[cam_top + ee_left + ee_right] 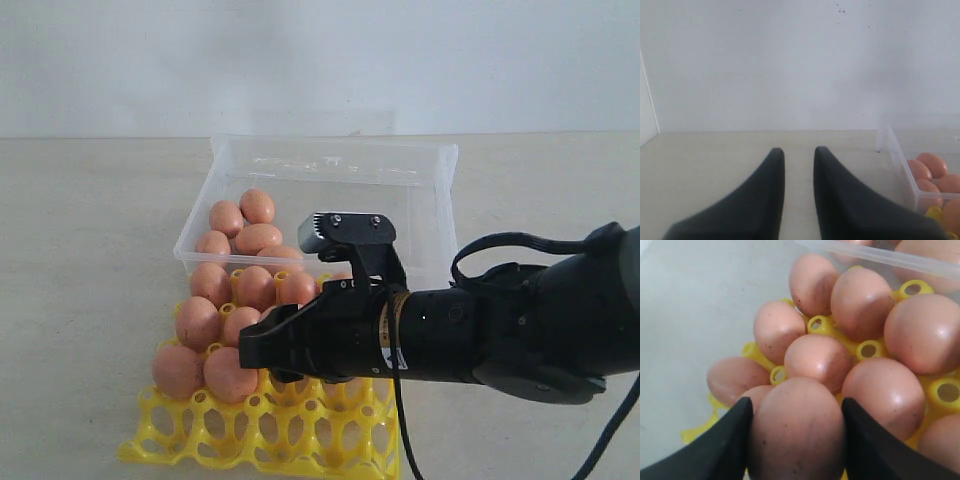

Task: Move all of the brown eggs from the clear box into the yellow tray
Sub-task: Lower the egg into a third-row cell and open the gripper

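**Brown egg (797, 440) held over yellow tray (300, 440); placement pending**

Right hand (796, 407) grips one brown egg between its fingers, above the yellow tray, which abuts the clear box (430, 190) on the table (80, 250). Several eggs (258, 238) lie in the box. Left hand (799, 155) hangs empty, fingers slightly parted. Recommended: centre the egg over a vacant cup (262, 428), lower gently, release only once seated.

Right arm (500, 330) hides part of yellow tray (250, 440) (several cups).
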{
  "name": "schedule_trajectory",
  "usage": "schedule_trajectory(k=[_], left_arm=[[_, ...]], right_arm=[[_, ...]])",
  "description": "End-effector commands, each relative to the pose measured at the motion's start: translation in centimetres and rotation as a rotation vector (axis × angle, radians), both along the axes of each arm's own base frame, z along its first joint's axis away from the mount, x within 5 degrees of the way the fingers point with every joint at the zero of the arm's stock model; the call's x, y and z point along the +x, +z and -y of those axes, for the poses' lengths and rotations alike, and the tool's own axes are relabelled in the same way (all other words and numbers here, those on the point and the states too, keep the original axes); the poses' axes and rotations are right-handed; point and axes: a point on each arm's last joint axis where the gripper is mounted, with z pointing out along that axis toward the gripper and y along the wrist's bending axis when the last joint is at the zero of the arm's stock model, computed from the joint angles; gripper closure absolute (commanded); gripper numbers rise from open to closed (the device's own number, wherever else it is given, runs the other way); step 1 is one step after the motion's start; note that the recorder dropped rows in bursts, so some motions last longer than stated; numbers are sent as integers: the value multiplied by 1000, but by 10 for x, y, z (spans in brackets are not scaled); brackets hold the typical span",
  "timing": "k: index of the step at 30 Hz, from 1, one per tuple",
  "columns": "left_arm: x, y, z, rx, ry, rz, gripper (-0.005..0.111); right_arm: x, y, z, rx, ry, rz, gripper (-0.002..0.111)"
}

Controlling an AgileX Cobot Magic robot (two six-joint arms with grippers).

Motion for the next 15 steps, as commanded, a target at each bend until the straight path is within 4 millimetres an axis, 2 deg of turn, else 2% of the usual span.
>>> schedule_trajectory(k=[1, 13, 15], left_arm=[[0, -1, 1, -3, -9, 0, 85], [0, -1, 1, -3, -9, 0, 85], [0, -1, 1, -3, -9, 0, 85]], right_arm=[[1, -5, 4, -69, 0, 3, 108], [-1, -1, 0, -38, 62, 58, 108], [-1, -1, -1, -34, 63, 59, 99]])
